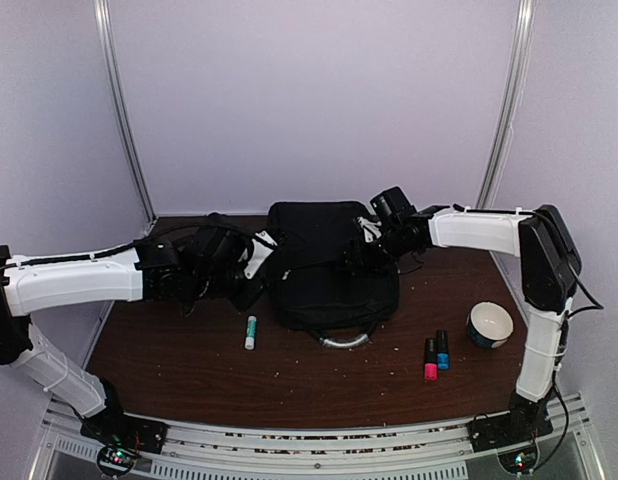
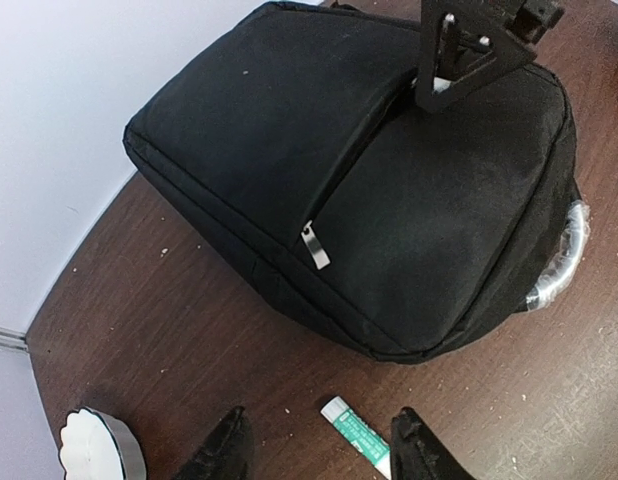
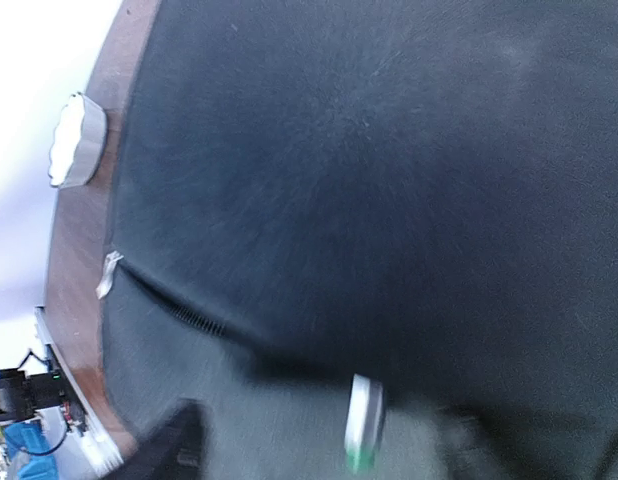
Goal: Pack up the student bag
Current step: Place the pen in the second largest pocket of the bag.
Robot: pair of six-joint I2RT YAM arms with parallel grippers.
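Observation:
The student bag [image 1: 329, 270] lies flat in the middle of the table, black, with its grey loop handle [image 1: 345, 340] towards the near edge. A silver zipper pull [image 2: 315, 246] hangs on its front pocket. My left gripper [image 2: 324, 452] hovers open over the table just left of the bag, holding nothing, and a green-and-white glue stick [image 2: 357, 432] lies on the wood between its fingertips. My right gripper [image 3: 319, 440] is low over the bag's top with its jaws apart. A small blurred white-and-green stick [image 3: 364, 420] sits on the fabric between them.
A white bowl [image 1: 490, 324] and two small bottles, pink [image 1: 430, 360] and blue [image 1: 442, 351], stand right of the bag. A white scalloped dish [image 2: 94, 447] sits left of the bag, under my left arm. White walls close in at the back and sides.

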